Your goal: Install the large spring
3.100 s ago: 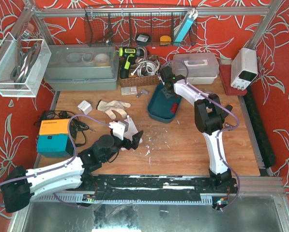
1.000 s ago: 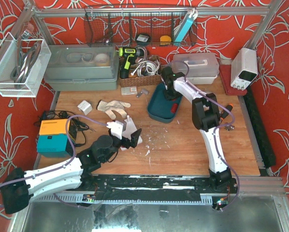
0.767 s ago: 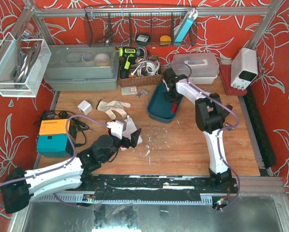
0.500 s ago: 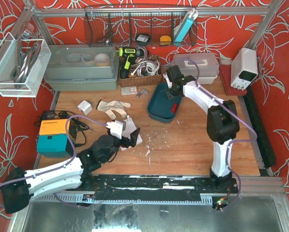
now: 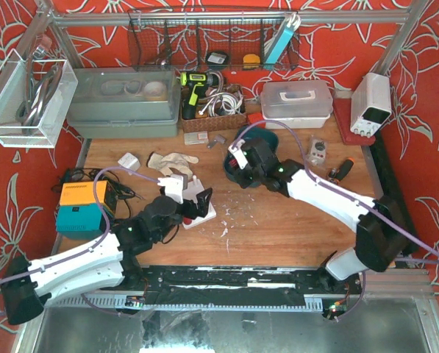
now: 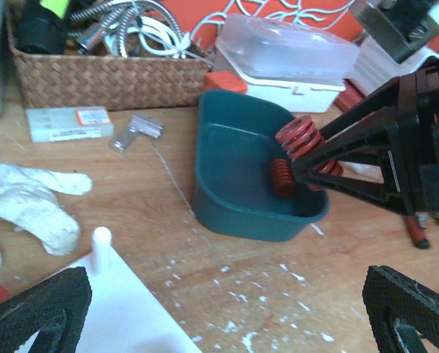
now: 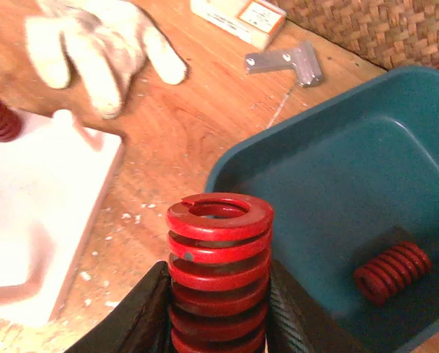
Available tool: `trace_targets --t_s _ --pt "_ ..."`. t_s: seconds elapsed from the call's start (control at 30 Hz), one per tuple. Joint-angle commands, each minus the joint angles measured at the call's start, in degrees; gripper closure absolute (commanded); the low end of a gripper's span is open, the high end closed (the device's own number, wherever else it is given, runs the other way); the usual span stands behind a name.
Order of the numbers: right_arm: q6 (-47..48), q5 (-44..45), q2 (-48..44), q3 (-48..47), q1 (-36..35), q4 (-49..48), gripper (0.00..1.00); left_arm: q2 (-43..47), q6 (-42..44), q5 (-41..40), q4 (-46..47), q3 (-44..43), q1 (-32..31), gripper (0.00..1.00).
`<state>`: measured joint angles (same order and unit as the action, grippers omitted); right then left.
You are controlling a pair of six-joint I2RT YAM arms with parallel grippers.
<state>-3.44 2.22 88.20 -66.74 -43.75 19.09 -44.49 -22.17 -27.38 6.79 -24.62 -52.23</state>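
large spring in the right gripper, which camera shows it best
The right wrist view: the large spring fills the centre, upright in the right gripper, coils and open top clear. The left wrist view shows it smaller, side-on, against the teal tray. In the top external view I cannot make it out.
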Motion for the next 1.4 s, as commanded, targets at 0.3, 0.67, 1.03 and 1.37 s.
trace_targets --t_s 0.3,0.67,1.03,1.37 --pt "-1.5 -0.2 -16.9 17.1 -5.8 -18.5 0.82 6.6 -16.2 15.6 -10.8 -4.4 -0.1 0.14" --pt "4.7 -0.8 -21.4 28.3 -10.3 -33.6 0.86 -1.2 -16.6 18.5 -22.9 -17.7 -0.1 0.17" --pt "7.4 -3.9 -21.3 35.3 -11.9 -48.5 0.88 -7.5 -17.5 28.6 -18.8 -18.6 3.2 0.32" --pt "12.2 -2.3 -20.8 36.2 -15.5 -51.2 0.88 -14.3 -16.9 38.6 -15.3 -20.9 9.9 0.36"
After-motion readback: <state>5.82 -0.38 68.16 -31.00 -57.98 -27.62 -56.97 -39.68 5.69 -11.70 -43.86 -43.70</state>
